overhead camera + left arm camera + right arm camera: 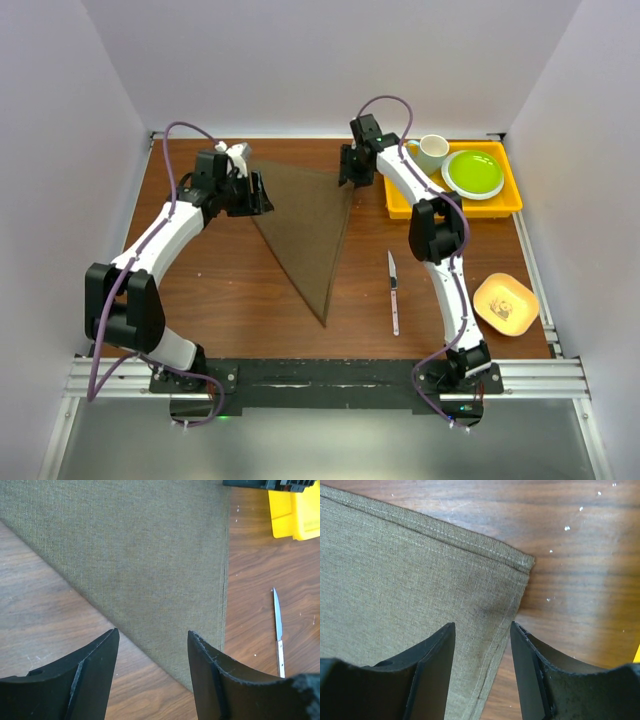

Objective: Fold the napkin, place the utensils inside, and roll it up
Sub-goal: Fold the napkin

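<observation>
The dark brown napkin (312,225) lies flat on the wooden table, folded into a triangle with its point toward me. It fills much of the left wrist view (150,555) and the right wrist view (410,580). The silver knife (394,292) lies on the table right of the napkin, also seen in the left wrist view (278,630). My left gripper (262,192) is open and empty above the napkin's far left corner. My right gripper (350,172) is open and empty above the napkin's far right corner (527,562).
A yellow tray (455,205) at the back right holds a mug (432,152) and a green plate (474,173). A small orange dish (506,303) sits near the right front edge. White walls enclose the table.
</observation>
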Action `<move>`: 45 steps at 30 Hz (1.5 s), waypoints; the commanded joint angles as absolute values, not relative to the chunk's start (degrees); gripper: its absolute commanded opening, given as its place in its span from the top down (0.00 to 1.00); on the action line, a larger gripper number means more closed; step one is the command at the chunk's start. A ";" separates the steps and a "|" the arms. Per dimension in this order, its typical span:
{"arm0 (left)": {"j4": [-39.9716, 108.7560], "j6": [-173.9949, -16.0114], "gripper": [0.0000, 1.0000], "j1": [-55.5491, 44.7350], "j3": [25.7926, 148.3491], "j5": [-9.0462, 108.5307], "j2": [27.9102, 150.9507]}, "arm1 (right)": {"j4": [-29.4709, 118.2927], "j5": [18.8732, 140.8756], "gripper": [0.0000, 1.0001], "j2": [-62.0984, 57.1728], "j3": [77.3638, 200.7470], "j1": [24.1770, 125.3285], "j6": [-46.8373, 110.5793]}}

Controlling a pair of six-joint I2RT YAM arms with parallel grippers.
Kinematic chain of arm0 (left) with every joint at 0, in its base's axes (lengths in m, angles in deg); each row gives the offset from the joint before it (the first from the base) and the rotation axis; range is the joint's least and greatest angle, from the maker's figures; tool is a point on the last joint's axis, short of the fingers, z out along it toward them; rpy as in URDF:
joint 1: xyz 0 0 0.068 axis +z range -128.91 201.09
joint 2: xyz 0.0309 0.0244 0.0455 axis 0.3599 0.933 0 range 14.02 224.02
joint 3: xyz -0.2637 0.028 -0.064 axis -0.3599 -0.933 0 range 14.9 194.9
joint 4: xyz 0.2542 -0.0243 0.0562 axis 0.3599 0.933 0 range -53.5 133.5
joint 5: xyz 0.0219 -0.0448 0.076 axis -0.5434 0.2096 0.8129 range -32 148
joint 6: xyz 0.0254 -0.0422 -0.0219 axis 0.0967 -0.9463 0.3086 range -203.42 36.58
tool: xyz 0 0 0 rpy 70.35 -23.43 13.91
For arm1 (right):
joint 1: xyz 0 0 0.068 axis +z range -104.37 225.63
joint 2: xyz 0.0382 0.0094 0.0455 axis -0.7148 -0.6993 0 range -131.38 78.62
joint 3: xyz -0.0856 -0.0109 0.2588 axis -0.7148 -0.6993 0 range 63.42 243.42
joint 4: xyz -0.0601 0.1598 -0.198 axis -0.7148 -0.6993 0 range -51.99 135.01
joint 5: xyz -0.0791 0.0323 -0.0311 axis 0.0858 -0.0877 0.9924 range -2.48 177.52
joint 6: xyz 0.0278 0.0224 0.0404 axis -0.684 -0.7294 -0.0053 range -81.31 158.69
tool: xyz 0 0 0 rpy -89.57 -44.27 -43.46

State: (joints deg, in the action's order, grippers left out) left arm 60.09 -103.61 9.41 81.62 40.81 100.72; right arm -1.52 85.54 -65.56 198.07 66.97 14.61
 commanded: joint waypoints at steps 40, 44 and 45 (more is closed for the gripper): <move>47.40 -113.39 0.37 9.58 76.34 42.80 97.78 | 3.43 92.26 1.00 -63.94 203.69 67.42 19.35; 47.13 -113.48 0.37 9.67 76.78 42.80 98.05 | 4.05 91.65 0.92 -64.38 202.82 67.34 19.35; 47.13 -113.40 0.37 9.67 76.69 42.80 98.13 | 4.05 91.65 0.88 -64.64 202.82 67.33 19.44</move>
State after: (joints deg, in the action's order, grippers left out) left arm 50.25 -112.42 9.41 74.80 43.33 97.70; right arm 2.18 92.29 -67.57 201.20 67.10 20.01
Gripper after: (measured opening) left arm 0.626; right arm 0.060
